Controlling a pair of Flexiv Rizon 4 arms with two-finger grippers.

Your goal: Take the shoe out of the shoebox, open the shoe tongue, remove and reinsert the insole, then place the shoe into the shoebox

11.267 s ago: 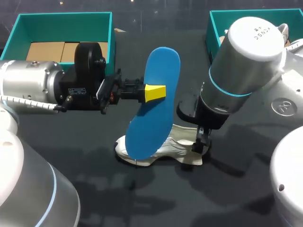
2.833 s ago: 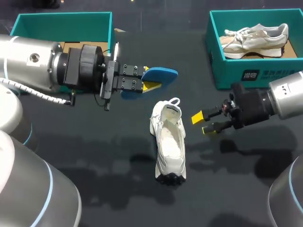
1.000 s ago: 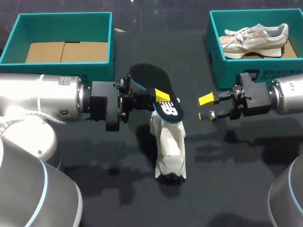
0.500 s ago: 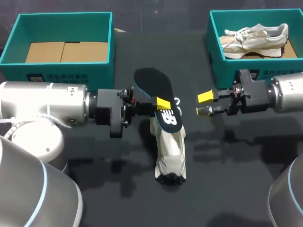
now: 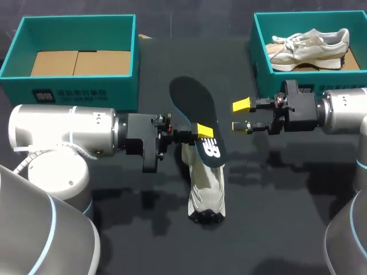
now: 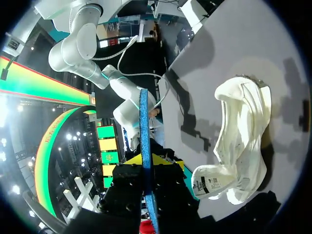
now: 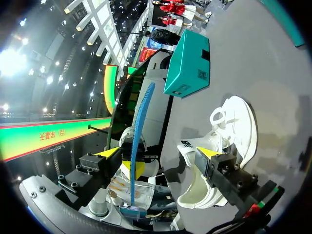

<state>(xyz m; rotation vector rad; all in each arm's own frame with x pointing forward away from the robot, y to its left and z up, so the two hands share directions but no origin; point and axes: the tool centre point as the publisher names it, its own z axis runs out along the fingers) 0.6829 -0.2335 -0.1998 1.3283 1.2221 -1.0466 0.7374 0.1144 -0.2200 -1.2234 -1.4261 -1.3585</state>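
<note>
The white shoe point(image 5: 206, 186) lies on the dark table, heel toward the front edge. My left gripper point(image 5: 203, 132) is shut on the insole point(image 5: 195, 109), black side up, slanting over the shoe's heel opening with its logo end lowest. In the left wrist view the insole point(image 6: 143, 117) stands edge-on and blue between the yellow tips of my left gripper point(image 6: 145, 158), with the shoe point(image 6: 241, 141) beside it. My right gripper point(image 5: 241, 116) is open and empty, just right of the insole. From the right wrist, my right gripper point(image 7: 158, 153) faces the insole's edge point(image 7: 139, 126) and the shoe point(image 7: 229, 126).
A teal shoebox point(image 5: 114, 26) with cardboard on its floor stands at the back left. A second teal shoebox point(image 5: 261, 63) at the back right holds a beige sneaker point(image 5: 309, 43). The left box point(image 7: 187, 68) also shows beyond the shoe in the right wrist view.
My left gripper has carried the insole forward and to the right, over the shoe's opening. My right gripper has drifted left, closer to the insole, still open.
</note>
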